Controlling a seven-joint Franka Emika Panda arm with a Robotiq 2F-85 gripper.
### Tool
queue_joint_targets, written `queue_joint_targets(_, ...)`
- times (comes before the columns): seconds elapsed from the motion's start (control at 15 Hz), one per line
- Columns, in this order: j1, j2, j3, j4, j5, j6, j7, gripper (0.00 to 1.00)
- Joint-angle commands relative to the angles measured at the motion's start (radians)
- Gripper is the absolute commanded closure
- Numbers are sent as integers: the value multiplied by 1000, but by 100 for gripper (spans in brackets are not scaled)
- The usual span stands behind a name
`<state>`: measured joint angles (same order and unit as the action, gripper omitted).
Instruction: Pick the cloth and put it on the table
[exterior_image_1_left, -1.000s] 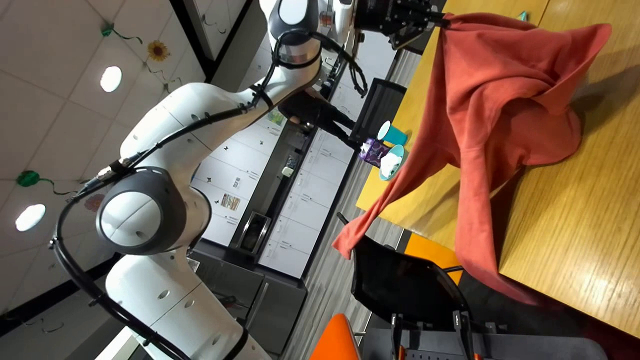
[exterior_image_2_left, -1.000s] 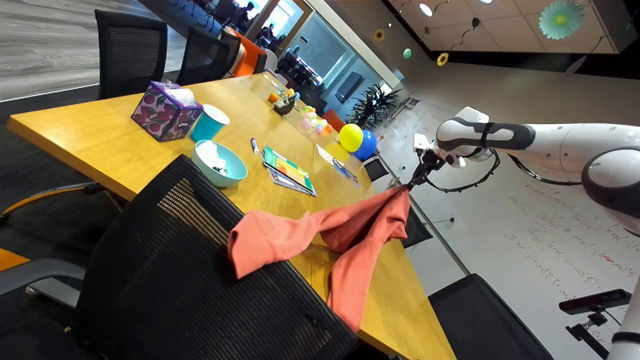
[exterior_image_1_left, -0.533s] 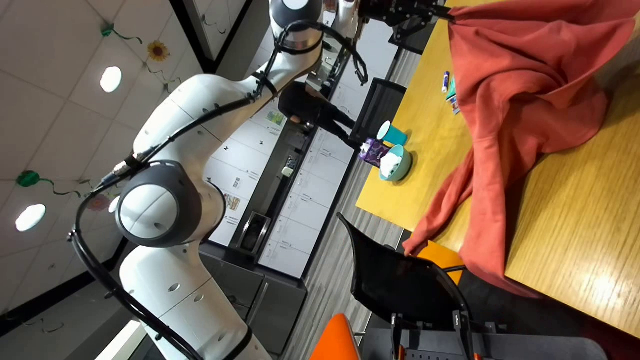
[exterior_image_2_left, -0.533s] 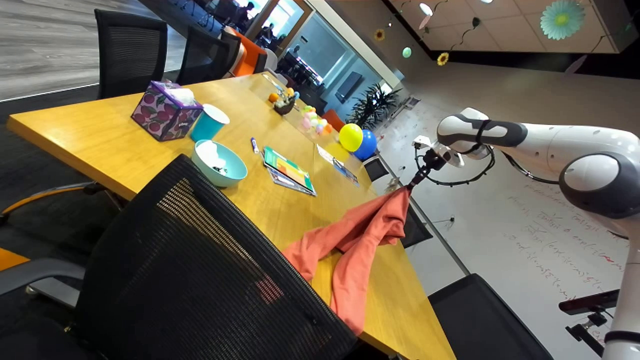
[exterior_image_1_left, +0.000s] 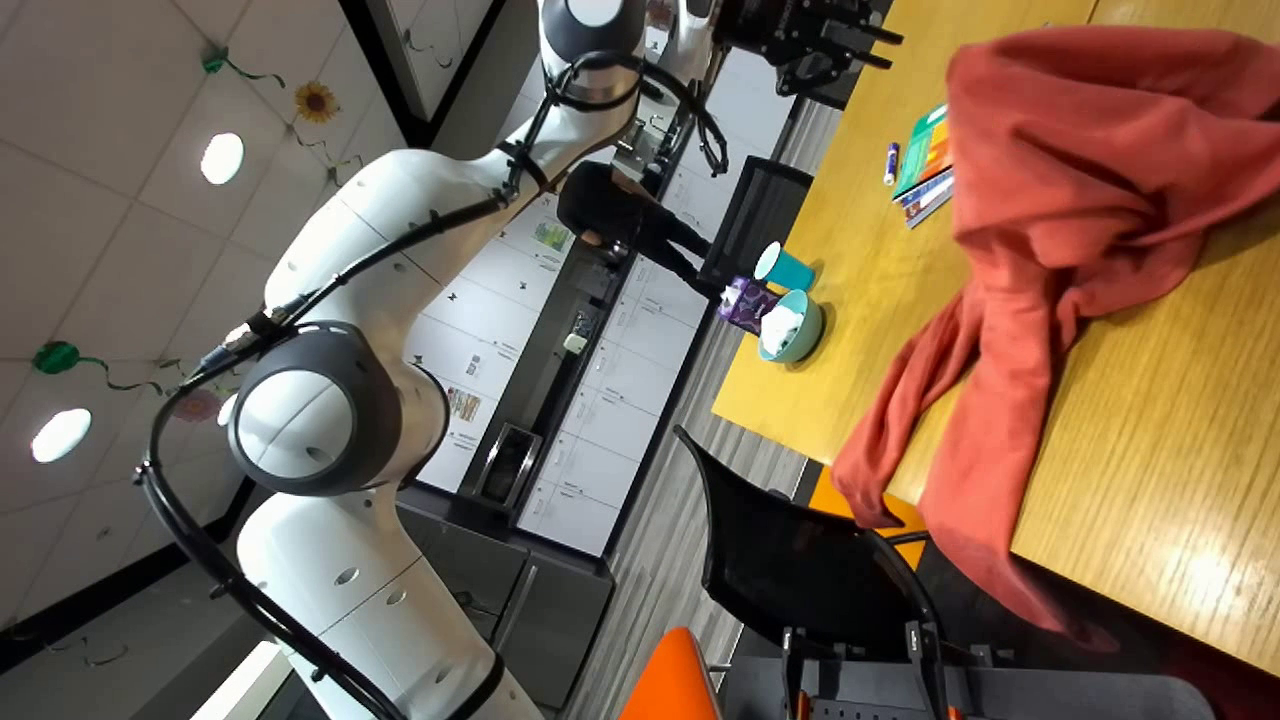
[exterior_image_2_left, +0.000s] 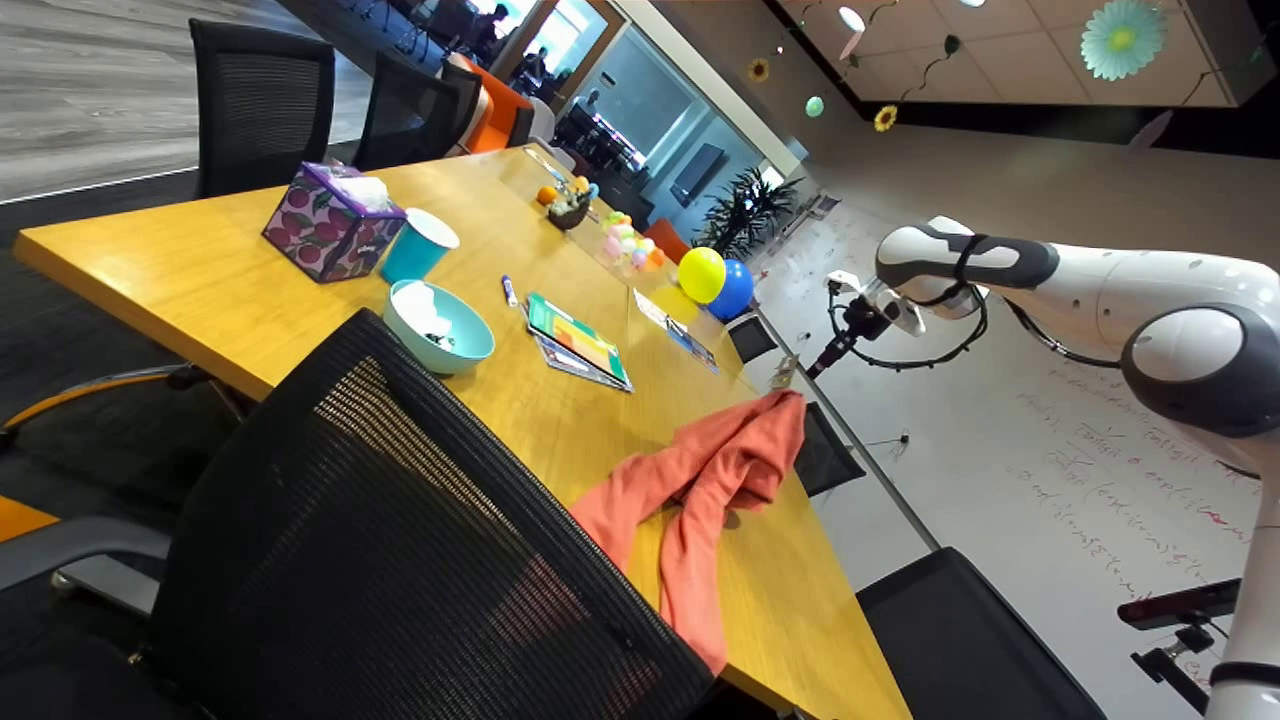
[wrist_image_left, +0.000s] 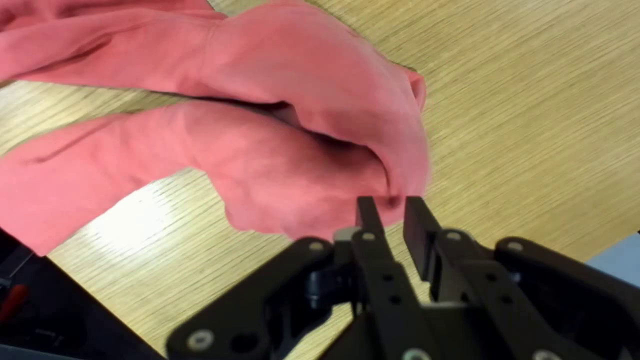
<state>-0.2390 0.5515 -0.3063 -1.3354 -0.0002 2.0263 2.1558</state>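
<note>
The red-orange cloth (exterior_image_1_left: 1080, 170) lies bunched and wrinkled on the table (exterior_image_1_left: 1150, 420), with two strips hanging over the edge near the black chair. In an exterior view the cloth (exterior_image_2_left: 735, 460) is partly hidden behind the chair's mesh back, on the wooden table (exterior_image_2_left: 170, 235). My gripper (exterior_image_1_left: 893, 52) is just off the cloth's bunched end, its two fingers apart with nothing between them. The gripper (exterior_image_2_left: 812, 370) also shows above the cloth there. In the wrist view the gripper (wrist_image_left: 390, 201) is open over the edge of the cloth (wrist_image_left: 300, 65), with bare table top (wrist_image_left: 525, 125) beside it.
A black chair (exterior_image_1_left: 800, 570) stands against the table edge. Green-covered books (exterior_image_1_left: 925, 155) and a marker (exterior_image_1_left: 891, 164) lie near the cloth. A teal bowl (exterior_image_2_left: 440, 325), a blue cup (exterior_image_2_left: 420, 247) and a purple tissue box (exterior_image_2_left: 335, 222) stand at the table's end.
My gripper was shut on the cloth and held it over the table. It has now opened and let go, and the held end has dropped away from the fingers.
</note>
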Motion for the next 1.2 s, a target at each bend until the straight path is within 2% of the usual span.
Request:
queue_joint_targets(0.0, 15, -47, -3, -46, -2, 4, 24, 48)
queue_joint_targets(0.4, 29, -58, -4, -52, -8, 0, 19, 2)
queue_joint_targets(0.87, 49, -72, -7, -86, -36, -4, 8, 0)
queue_joint_targets(0.93, 23, -28, 8, -25, -22, -6, 0, 0)
queue_joint_targets(1.13, 30, -30, 8, -38, -29, -5, 1, 0)
